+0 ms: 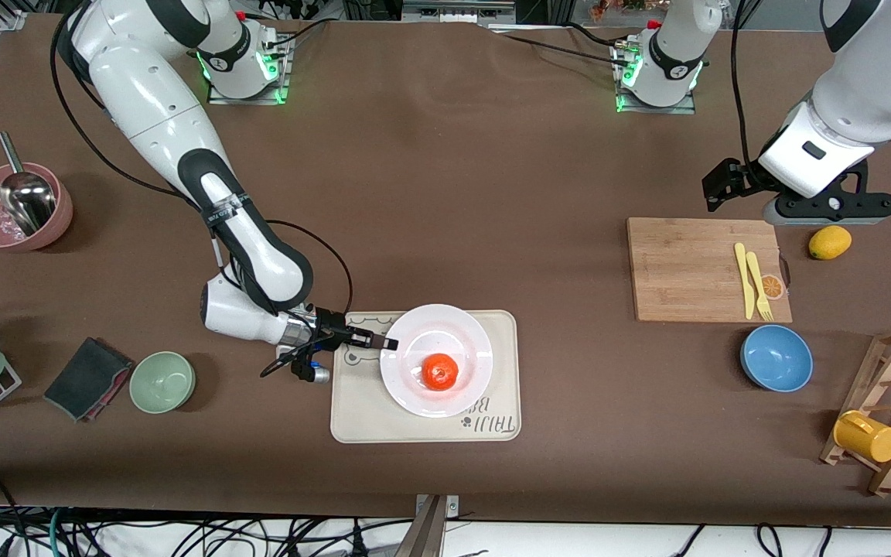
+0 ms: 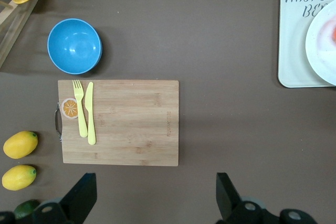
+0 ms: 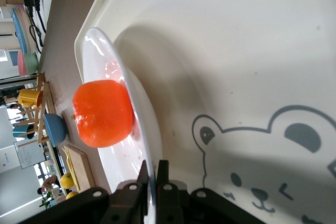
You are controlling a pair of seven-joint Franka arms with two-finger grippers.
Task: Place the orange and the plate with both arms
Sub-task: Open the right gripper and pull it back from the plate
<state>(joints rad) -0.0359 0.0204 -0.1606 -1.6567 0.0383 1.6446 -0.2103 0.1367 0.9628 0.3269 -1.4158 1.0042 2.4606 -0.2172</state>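
One orange (image 1: 441, 371) seen on one plate (image 1: 414, 333), lower centre of front view; plate carried on one cream tray (image 1: 501, 371) printed with bear face and "TAIJI". Two yellow lemons (image 2: 20, 144) counted beside one cutting board (image 2: 136, 124) in left wrist view. Right gripper (image 1: 385, 343) clamped on plate rim at plate's edge toward right arm's end of desk (image 1: 445, 170). Left gripper (image 2: 155, 198) held spread wide, empty, above desk near board, upper right of front view.

Cream bear-printed tray (image 1: 353, 418), bamboo cutting board (image 1: 685, 271) with yellow cutlery (image 1: 753, 290), blue bowl (image 1: 776, 358), lemon (image 1: 830, 242).
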